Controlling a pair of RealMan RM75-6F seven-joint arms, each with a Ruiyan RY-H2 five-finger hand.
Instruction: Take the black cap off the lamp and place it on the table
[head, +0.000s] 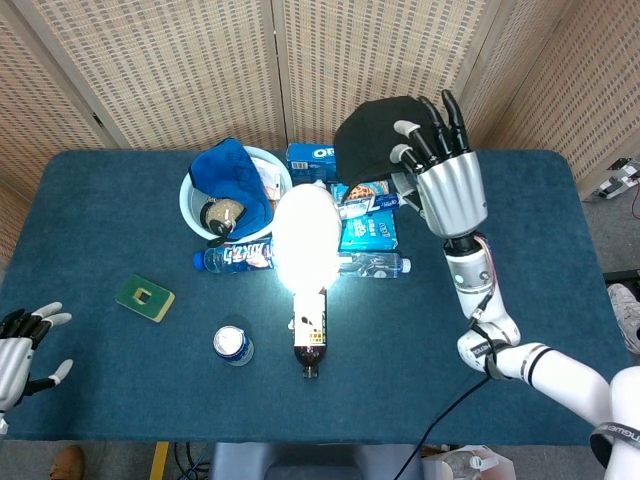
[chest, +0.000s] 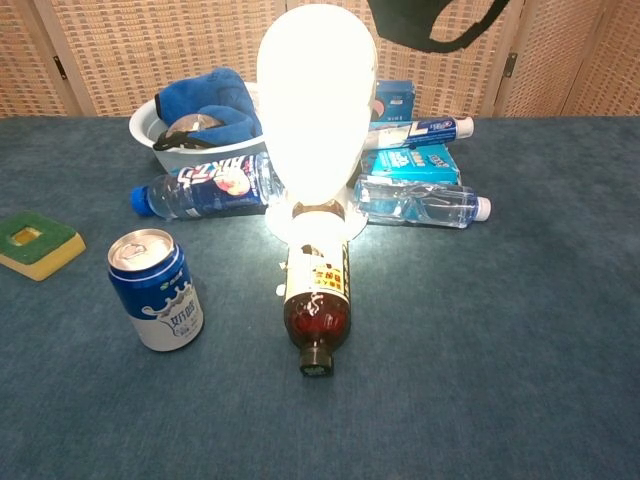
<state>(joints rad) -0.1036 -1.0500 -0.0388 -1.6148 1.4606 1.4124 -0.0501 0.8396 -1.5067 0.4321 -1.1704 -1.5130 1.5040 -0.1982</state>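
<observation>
The lit lamp (head: 305, 236) (chest: 316, 100) glows white at the table's middle, bare of any cover. My right hand (head: 447, 170) holds the black cap (head: 375, 136) up in the air, right of the lamp and above the snack boxes. In the chest view only the cap's lower edge (chest: 432, 25) shows at the top, and the hand itself is out of frame. My left hand (head: 22, 352) rests open at the table's front left corner, holding nothing.
A brown bottle (head: 310, 338) (chest: 315, 302) lies in front of the lamp. A blue can (head: 232, 344) (chest: 156, 290), a green sponge (head: 145, 297) (chest: 35, 244), water bottles (chest: 205, 186), an Oreo box (head: 310, 158) and a white bowl (head: 197, 187) with blue cloth crowd the middle. The right side of the table (head: 540, 260) is bare cloth.
</observation>
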